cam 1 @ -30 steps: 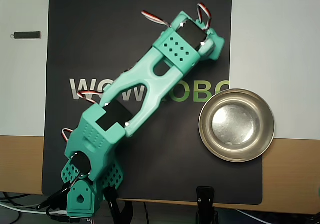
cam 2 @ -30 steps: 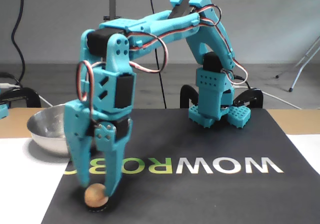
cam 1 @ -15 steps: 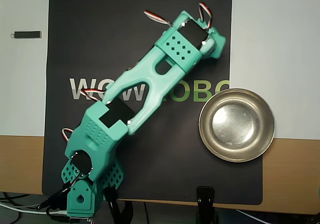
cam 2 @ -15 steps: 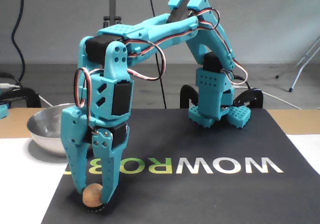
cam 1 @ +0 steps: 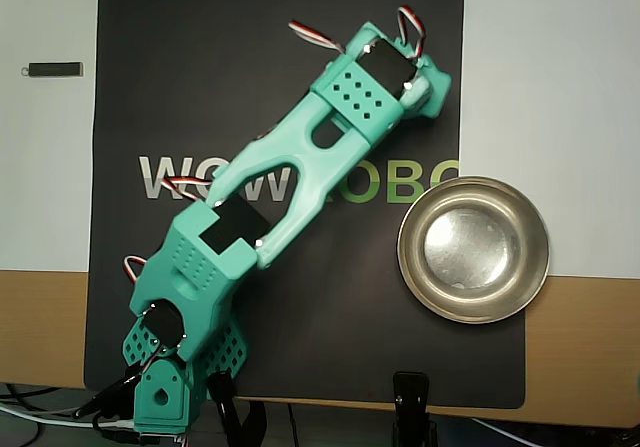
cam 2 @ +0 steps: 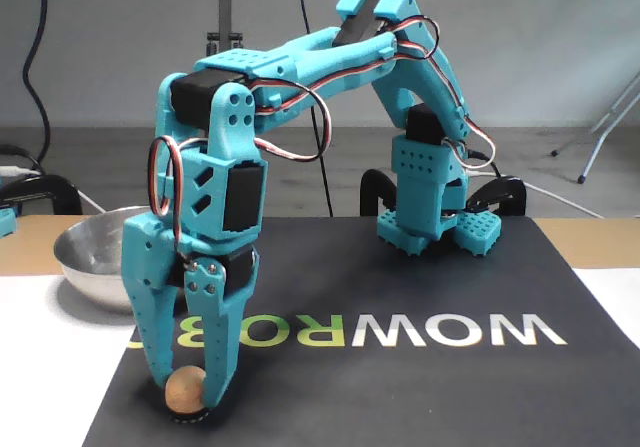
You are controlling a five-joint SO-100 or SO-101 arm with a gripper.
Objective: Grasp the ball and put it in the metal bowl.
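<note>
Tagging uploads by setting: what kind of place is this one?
Probably a lab or workshop bench, not a home. A black branded mat covers the tabletop, clamps hold the arm's base at the table edge, and stand legs and cables stand against the bare grey wall behind.

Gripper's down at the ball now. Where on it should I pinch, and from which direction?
Pinch the ball across its widest middle, coming straight down from above. It is a smooth sphere resting on the black mat, and the gripper fingers already straddle it on both sides.

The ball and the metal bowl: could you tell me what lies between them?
In the fixed view, only the pincer's teal finger and bare black mat separate the ball from the metal bowl.
</note>
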